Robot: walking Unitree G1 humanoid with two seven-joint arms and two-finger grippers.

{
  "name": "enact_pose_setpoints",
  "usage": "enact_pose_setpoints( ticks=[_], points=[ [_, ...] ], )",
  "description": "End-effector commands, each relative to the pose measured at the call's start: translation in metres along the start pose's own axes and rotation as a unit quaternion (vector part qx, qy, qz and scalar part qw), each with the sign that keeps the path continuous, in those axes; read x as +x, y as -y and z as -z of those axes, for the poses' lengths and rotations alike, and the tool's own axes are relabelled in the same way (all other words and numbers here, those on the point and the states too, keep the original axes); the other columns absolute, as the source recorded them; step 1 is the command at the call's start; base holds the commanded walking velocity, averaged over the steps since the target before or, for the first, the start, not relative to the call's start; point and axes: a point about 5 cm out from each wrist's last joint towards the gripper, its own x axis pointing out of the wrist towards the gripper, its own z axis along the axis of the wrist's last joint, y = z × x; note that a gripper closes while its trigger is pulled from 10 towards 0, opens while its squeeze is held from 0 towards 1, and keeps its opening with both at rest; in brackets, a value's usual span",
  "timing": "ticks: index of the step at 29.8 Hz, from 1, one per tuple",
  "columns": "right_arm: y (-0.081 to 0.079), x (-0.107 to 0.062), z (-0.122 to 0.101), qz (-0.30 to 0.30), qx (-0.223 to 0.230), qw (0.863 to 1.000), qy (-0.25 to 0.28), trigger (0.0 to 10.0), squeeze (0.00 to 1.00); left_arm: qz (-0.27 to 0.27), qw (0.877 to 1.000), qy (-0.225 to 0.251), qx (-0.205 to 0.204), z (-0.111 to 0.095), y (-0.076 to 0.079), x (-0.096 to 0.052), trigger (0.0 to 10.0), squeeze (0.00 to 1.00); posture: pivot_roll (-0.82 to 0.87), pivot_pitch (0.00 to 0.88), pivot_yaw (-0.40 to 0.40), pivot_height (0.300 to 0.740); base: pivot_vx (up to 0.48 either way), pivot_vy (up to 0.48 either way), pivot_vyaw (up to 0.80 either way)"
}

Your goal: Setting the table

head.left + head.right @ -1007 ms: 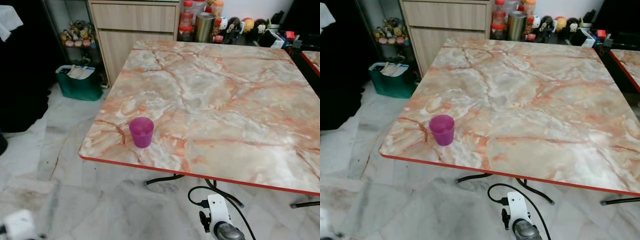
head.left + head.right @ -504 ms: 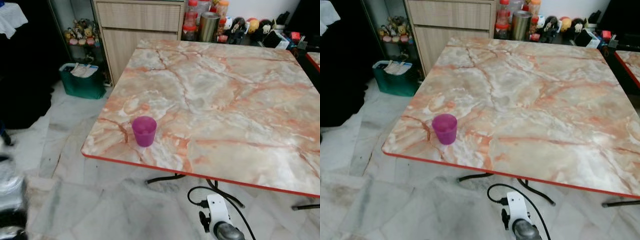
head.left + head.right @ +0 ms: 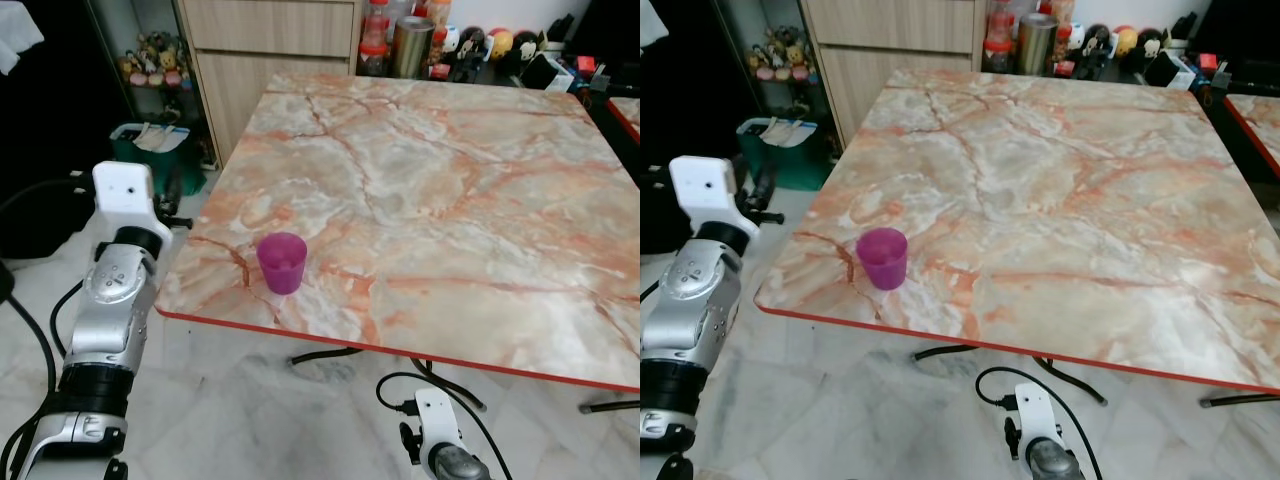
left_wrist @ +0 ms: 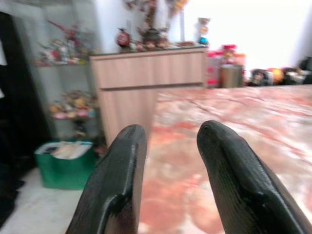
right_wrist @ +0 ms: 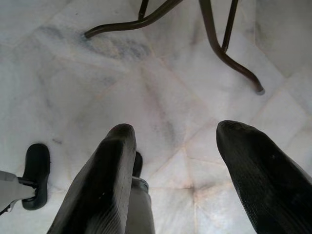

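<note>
At the near left corner of the marble table [image 3: 450,190], a purple cup [image 3: 282,263] stands upright and alone.

The left arm [image 3: 110,300] is raised beside the table's left edge, apart from the cup, and its wrist view looks along the tabletop toward a wooden cabinet [image 4: 146,83]: the left gripper [image 4: 170,180] has its two black fingers [image 4: 122,185] parted with a clear gap and nothing between them. Down low, the right gripper [image 5: 180,180] points at the pale floor [image 5: 170,87] near the table's dark legs [image 5: 219,44], fingers spread wide and empty. A green bin [image 3: 150,150] sits by the cabinet, with bottles and a metal canister [image 3: 410,45] past the table's far edge.
</note>
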Motion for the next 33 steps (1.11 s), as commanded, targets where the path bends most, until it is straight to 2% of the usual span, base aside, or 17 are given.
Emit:
enact_pose_setpoints(
  ticks=[1, 4, 5, 9, 12, 13, 14, 20, 25, 33],
  points=[
    [0.001, -0.001, 0.006, 0.003, 0.005, 1.0, -0.01, 10.0, 0.0, 0.02, 1.0, -0.006, -0.011, -0.004, 0.005, 0.002, 10.0, 1.0, 0.16, 0.108, -0.012, 0.715, 0.0, 0.0, 0.0],
    [0.0, -0.001, 0.007, 0.003, 0.006, 1.0, -0.01, 10.0, 0.0, 0.046, 0.998, -0.034, -0.012, 0.001, 0.012, 0.003, 10.0, 1.0, 0.16, 0.107, -0.01, 0.715, 0.0, 0.0, 0.0],
    [0.0, -0.001, 0.007, 0.004, 0.006, 1.0, -0.011, 10.0, 0.0, 0.095, 0.992, -0.079, -0.009, 0.01, 0.026, 0.004, 10.0, 1.0, 0.16, 0.108, -0.009, 0.715, 0.0, 0.0, 0.0],
    [0.0, -0.001, 0.007, 0.005, 0.007, 1.0, -0.011, 10.0, 0.0, 0.126, 0.985, -0.111, -0.025, 0.016, 0.035, 0.004, 10.0, 1.0, 0.15, 0.108, -0.006, 0.715, 0.0, 0.0, 0.0],
    [0.001, -0.001, 0.008, 0.006, 0.006, 1.0, -0.011, 10.0, 0.0, 0.155, 0.978, -0.142, -0.002, 0.025, 0.043, 0.003, 10.0, 1.0, 0.15, 0.11, -0.006, 0.715, 0.0, 0.0, 0.0],
    [0.001, -0.001, 0.008, 0.006, 0.006, 1.0, -0.011, 10.0, 0.0, 0.16, 0.977, -0.142, -0.001, 0.025, 0.045, 0.003, 10.0, 0.17, 0.15, 0.111, -0.007, 0.715, 0.0, 0.0, 0.0],
    [0.001, -0.001, 0.008, 0.006, 0.006, 1.0, -0.011, 10.0, 0.0, 0.16, 0.977, -0.14, -0.005, 0.025, 0.046, 0.003, 10.0, 0.0, 0.15, 0.112, -0.007, 0.715, 0.0, 0.0, 0.0],
    [0.001, -0.001, 0.009, 0.006, 0.006, 1.0, -0.011, 10.0, 0.0, 0.173, 0.973, -0.15, -0.019, 0.021, 0.051, 0.006, 10.0, 0.0, 0.15, 0.115, -0.003, 0.715, 0.0, 0.0, 0.0],
    [0.0, -0.002, 0.01, 0.007, 0.009, 1.0, -0.012, 10.0, 0.0, 0.215, 0.963, -0.164, -0.008, 0.022, 0.056, 0.006, 10.0, 0.0, 0.15, 0.114, 0.007, 0.715, 0.0, 0.0, 0.0],
    [0.0, -0.002, 0.01, 0.009, 0.012, 1.0, -0.012, 10.0, 0.0, 0.241, 0.952, -0.191, 0.009, 0.027, 0.059, 0.005, 10.0, 0.0, 0.15, 0.112, 0.012, 0.715, 0.0, 0.0, 0.0]
  ],
)
